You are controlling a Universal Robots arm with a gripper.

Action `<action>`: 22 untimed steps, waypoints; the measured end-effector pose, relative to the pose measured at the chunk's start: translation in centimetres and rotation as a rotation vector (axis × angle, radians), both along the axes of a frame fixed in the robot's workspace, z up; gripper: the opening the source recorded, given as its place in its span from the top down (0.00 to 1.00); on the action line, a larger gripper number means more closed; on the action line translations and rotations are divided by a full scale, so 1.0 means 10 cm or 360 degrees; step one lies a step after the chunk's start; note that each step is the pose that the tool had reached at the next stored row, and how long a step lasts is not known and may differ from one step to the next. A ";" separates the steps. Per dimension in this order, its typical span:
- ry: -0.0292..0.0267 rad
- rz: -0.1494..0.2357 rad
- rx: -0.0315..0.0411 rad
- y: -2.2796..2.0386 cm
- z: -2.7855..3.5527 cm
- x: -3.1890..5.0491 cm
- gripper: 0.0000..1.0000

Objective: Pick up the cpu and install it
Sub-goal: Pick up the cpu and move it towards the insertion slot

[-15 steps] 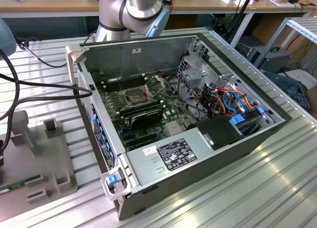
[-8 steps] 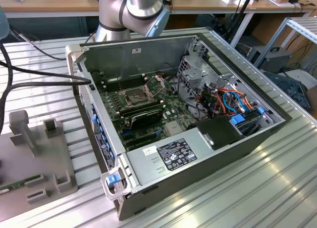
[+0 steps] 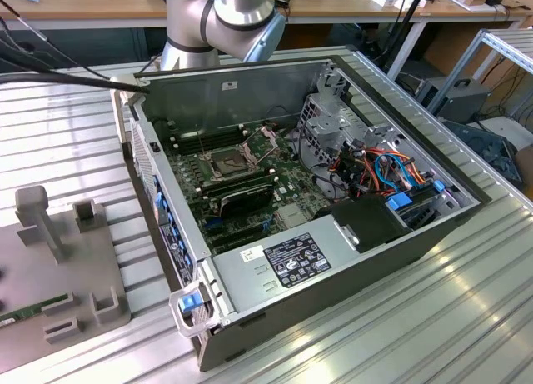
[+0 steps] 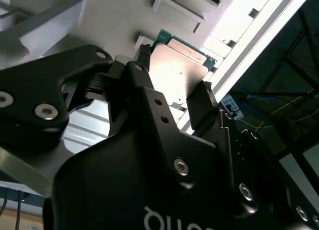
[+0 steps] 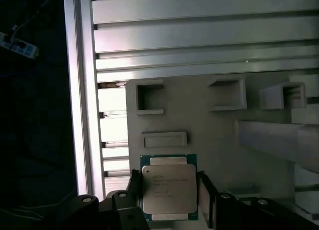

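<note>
Low block [image 5: 164, 139] just beside the cpu [image 5: 168, 187], taller post [image 5: 279, 137] near

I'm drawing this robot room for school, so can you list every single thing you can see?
cpu: one, silvery-grey top on a green board, in front of the fixture plate
fixture plate: one, grey, on the table at the exterior view's left
computer case: one, grey metal, open, mid-table
motherboard: one, green, inside the case
socket: one, dark square, on the motherboard
power supply: one, grey box, at the case's near edge
cables: several, orange and blue, inside the case at the exterior view's right
table: one, silver, slatted
robot arm: one, silver-grey, behind the case
gripper: one, black, either side of the cpu
</note>
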State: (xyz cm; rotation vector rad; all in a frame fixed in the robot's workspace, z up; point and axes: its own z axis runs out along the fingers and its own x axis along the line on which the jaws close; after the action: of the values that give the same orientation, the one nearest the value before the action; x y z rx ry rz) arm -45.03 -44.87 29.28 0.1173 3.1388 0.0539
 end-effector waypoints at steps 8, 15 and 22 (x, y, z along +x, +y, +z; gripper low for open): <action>-0.00049 0.0000 0.0000 0.000 0.529 0.000 0.45; -0.00096 0.0000 0.0000 0.000 0.840 0.000 0.45; -0.00102 0.0000 0.0000 0.000 0.839 0.103 0.45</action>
State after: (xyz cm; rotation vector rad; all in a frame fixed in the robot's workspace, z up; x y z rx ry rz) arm -43.99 -44.87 37.68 0.1169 3.1324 0.0542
